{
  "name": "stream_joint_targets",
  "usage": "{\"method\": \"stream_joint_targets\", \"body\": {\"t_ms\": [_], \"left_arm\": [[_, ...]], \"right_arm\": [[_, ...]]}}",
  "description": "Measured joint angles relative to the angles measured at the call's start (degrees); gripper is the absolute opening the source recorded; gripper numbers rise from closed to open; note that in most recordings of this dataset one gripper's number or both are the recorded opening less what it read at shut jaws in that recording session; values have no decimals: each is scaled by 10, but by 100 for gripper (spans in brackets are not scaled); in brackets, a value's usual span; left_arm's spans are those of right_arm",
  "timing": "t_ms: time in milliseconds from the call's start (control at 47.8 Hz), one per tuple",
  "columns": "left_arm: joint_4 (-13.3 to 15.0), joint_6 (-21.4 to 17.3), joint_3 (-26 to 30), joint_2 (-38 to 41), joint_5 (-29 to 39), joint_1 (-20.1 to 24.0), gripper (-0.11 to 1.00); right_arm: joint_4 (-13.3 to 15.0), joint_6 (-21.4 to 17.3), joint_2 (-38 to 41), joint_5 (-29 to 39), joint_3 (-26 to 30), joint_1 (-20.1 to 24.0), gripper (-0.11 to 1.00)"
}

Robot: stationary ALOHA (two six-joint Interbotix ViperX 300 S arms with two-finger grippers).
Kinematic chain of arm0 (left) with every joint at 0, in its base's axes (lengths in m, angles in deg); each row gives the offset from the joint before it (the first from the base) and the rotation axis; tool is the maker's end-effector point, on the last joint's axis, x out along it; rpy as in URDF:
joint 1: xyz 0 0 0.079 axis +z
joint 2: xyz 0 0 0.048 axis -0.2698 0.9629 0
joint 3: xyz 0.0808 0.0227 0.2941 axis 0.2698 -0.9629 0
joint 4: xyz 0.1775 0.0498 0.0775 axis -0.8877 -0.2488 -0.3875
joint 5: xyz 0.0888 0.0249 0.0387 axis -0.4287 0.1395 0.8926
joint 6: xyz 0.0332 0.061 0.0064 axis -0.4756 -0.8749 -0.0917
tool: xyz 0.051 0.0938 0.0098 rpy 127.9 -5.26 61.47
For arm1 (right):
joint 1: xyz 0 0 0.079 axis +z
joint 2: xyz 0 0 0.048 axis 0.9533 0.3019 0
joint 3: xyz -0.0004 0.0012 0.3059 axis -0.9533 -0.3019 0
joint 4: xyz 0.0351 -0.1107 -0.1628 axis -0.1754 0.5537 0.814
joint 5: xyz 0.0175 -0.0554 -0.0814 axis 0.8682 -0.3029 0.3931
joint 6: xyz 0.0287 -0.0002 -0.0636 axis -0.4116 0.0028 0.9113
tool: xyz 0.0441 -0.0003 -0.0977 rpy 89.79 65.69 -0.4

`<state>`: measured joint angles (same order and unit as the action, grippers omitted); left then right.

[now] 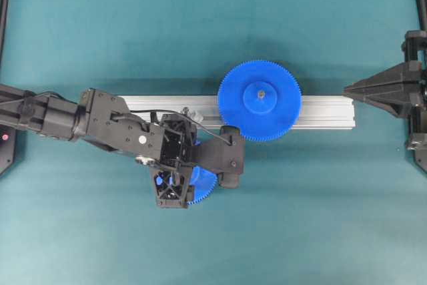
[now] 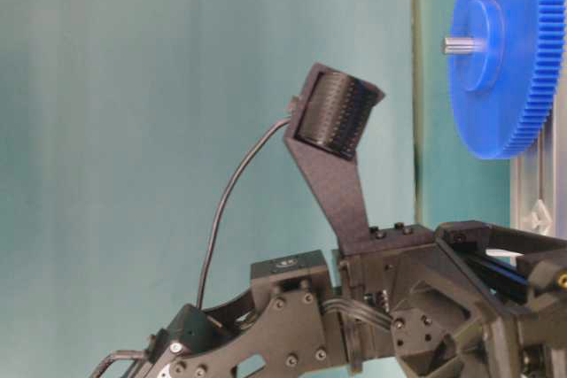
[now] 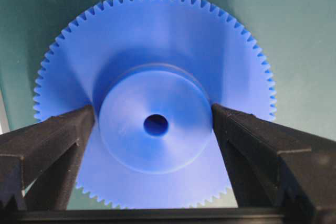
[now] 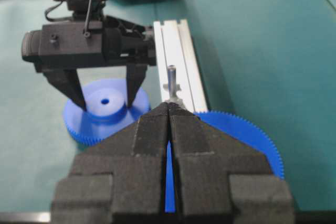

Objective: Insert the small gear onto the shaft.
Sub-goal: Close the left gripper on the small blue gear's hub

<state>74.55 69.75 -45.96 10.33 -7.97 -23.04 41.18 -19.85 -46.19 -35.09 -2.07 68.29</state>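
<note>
**gearhead42:** Looking at the overhead view first: the left gripper [image 1: 230, 156] sits just below the grooved aluminium rail [image 1: 167, 108], pointing down over the small gear [image 1: 202, 185], which lies flat on the teal table [image 1: 320, 218] and is mostly hidden under the arm. The larger gear [image 1: 259, 101] lies on the rail further right. The right gripper [image 1: 348, 89] is parked at the right edge, well apart from everything.

**bolt_nut:** And table-level?

**gearhead42:** Not much. The ribbed wrist camera [image 2: 334, 116] of the left arm sticks up, and the larger gear [image 2: 509, 50] shows at the top right with its grey pin tip. Small gear isn't visible there.

**bolt_nut:** Left wrist cam?

**gearhead42:** Best one. The small gear [image 3: 152, 98] fills the frame, and the two fingers [image 3: 47, 135] stand on either side of its raised hub, spread wide. Can't tell if they're touching the hub, but it's not clamped.

**bolt_nut:** Right wrist?

**gearhead42:** The right gripper [image 4: 168, 109] has its jaws pressed together, holding nothing. Beyond it the shaft [image 4: 171, 80] stands upright on the rail [image 4: 176, 40], with the small gear [image 4: 102, 111] just left of the rail under the left gripper [image 4: 105, 95].
</note>
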Motion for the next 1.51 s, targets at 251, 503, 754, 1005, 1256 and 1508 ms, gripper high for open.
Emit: {"method": "stream_joint_targets", "body": {"t_ms": [251, 503, 754, 1005, 1256, 1508], "left_arm": [[0, 0, -2, 1, -6, 0, 94], [1, 1, -4, 0, -7, 0, 94], [0, 1, -4, 0, -7, 0, 94], [1, 1, -4, 0, -7, 0, 93], [0, -3, -4, 0, -6, -1, 74], [0, -6, -6, -1, -6, -3, 69]], "right_arm": [[0, 0, 0, 0, -1, 0, 3], [0, -10, 0, 0, -1, 0, 3], [-1, -16, 0, 0, -1, 0, 3], [-1, -17, 0, 1, 0, 0, 3], [-1, -17, 0, 1, -1, 0, 3], [0, -17, -8, 1, -1, 0, 3]]}}
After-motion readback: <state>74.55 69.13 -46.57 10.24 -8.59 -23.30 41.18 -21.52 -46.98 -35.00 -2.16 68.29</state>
